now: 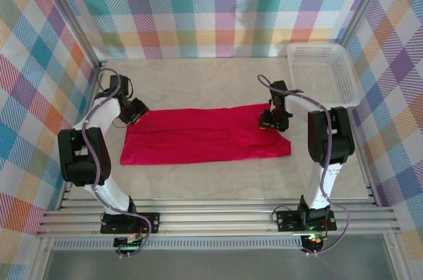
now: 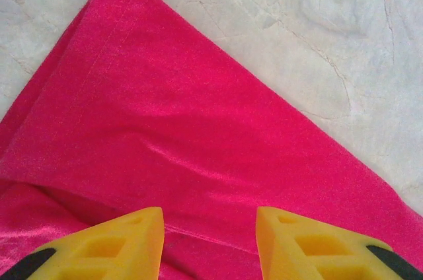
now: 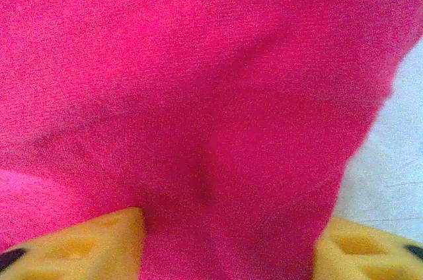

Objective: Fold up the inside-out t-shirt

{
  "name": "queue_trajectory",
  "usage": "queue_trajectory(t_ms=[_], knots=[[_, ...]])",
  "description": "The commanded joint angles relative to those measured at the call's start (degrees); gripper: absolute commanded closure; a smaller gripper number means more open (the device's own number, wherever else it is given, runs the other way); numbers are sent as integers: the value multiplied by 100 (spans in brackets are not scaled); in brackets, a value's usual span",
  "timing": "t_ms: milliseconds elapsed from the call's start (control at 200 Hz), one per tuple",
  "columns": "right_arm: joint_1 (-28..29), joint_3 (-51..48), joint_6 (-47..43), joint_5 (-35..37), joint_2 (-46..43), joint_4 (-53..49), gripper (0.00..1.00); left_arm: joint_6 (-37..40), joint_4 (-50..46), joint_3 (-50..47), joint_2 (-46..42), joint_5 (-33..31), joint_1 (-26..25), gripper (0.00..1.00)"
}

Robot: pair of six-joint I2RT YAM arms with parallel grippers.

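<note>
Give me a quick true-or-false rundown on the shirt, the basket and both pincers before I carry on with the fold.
1. The red t-shirt lies in the white mesh basket. False: it lies on the table as a long strip, and the basket stands apart at the far right corner.
2. The left pincer is at the shirt's far left corner. True.
3. The right pincer is over the basket. False: it is at the shirt's right end, about midway between the far and near edges.
4. In the left wrist view, the left pincer's fingers stand apart with red fabric between them. True.
</note>
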Motion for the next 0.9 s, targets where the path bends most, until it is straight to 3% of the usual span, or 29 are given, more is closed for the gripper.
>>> queue_trajectory(t_ms=[0,100,250,405,565,760,895], knots=[[177,-290,124,-331,41,86,60,29,-220,128,-272,-19,-54,59],[180,-300,175,-202,-39,64,80,29,-230,150,-312,-1,-54,59],[95,-180,151,104,-428,-249,100,-88,-162,48,-453,170,-116,60],[-251,-183,-26,278,-1250,-618,100,-486,335,-287,-721,253,-743,61],[-394,8,-234,515,-1792,-1135,100,-638,655,-167,-418,349,-1330,61],[-377,64,33,149,-2194,-1313,100,-289,285,318,212,166,-1259,60],[-115,203,307,1,-2261,-1299,100,-296,350,289,397,430,-1013,60]])
